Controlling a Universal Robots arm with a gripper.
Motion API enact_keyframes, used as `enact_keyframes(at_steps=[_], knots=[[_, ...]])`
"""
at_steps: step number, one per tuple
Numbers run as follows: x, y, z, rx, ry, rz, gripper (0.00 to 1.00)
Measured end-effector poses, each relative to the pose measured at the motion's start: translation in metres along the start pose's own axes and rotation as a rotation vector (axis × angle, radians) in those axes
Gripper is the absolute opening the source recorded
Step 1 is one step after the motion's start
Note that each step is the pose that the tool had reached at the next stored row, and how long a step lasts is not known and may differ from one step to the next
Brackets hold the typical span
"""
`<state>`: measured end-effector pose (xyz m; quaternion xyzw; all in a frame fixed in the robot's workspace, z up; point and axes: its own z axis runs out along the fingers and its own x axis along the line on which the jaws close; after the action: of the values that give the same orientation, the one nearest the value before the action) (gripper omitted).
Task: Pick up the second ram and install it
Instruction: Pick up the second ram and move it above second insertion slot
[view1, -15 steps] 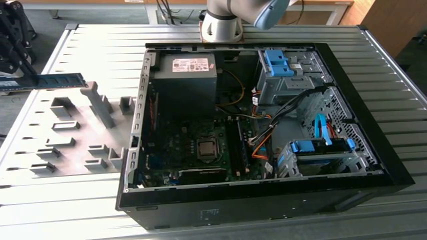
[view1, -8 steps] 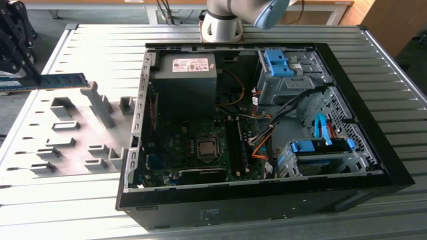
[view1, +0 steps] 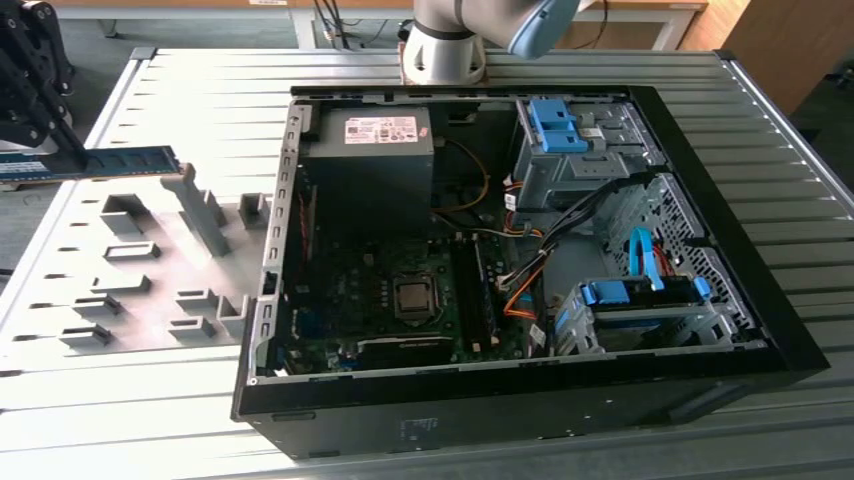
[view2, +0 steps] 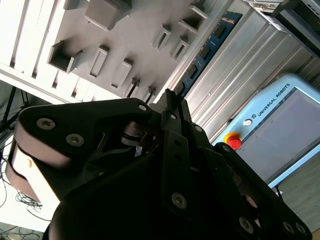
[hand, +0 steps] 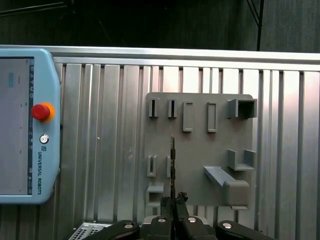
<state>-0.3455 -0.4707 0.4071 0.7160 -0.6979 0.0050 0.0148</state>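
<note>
Jaws hold the second ram over the grey holder plate.

The second ram has its gripped middle hidden inside the pincer, itself partly cropped.

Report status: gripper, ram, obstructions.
Gripper shut on second ram. Ram held over grey holder tray. Open computer case at exterior view's right, apart.

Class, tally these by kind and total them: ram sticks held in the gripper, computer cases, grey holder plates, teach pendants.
Ram stick in the gripper: 1
Computer case: 1
Grey holder plate: 1
Teach pendant: 1
Total: 4
</note>
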Motion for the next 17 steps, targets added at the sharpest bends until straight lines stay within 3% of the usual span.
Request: enact_keyframes(at_steps=[17], knots=[[0.0003,-0.0134,-0.0001,0.0001,-0.0001,0.0,0.14]])
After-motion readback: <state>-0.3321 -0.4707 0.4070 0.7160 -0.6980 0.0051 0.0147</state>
